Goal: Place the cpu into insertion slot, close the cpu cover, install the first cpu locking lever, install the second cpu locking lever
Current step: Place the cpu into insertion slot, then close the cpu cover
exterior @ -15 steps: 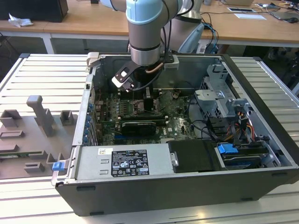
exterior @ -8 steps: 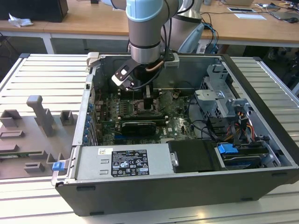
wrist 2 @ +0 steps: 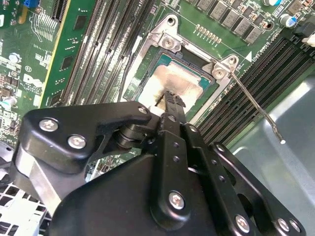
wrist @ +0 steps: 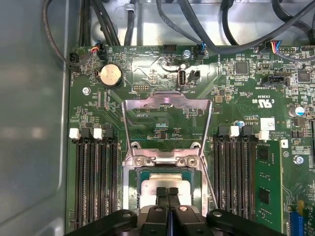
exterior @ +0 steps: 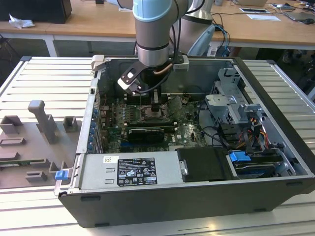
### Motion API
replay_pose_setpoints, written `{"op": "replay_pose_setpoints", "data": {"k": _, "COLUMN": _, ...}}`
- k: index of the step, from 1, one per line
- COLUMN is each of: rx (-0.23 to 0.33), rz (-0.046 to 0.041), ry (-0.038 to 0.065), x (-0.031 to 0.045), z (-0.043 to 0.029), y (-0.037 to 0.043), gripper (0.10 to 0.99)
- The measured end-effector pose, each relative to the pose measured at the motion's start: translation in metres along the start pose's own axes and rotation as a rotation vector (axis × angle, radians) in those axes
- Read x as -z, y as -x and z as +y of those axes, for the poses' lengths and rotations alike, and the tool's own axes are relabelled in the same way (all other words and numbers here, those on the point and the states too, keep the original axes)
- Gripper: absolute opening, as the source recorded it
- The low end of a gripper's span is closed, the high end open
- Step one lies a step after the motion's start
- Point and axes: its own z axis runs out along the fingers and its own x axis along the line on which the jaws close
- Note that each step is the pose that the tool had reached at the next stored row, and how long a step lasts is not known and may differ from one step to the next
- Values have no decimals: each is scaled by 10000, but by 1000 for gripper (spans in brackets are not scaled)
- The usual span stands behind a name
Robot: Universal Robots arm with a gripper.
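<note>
We log gripper [wrist: 168, 192] fingers pressed together, tips down at the cpu [wrist: 158, 181], cpu seated in insertion slot [wrist: 130, 191], cpu cover [wrist: 167, 102] swung open, in the exterior view gripper at 12 o'clock from power supply [exterior: 130, 172].

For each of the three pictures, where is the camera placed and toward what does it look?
Exterior view: off the arm, above the open computer case, looking down inside; the arm and gripper show.
First wrist view: on the arm, looking squarely at the motherboard; shut fingers over the cpu.
Second wrist view: on the arm, looking slantwise along the gripper's black body.
Shared: both wrist views show the cpu under the fingers.
</note>
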Motion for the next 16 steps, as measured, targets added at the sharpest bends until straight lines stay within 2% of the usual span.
{"op": "replay_pose_setpoints", "data": {"k": 11, "rx": -27, "rz": -1, "ry": -2, "x": 25, "z": 3, "y": -1, "gripper": 106}}
{"op": "replay_pose_setpoints", "data": {"k": 13, "rx": -41, "rz": -4, "ry": -67, "x": 21, "z": 63, "y": -1, "gripper": 106}}
{"op": "replay_pose_setpoints", "data": {"k": 16, "rx": -42, "rz": -5, "ry": -114, "x": 24, "z": 95, "y": -1, "gripper": 106}}
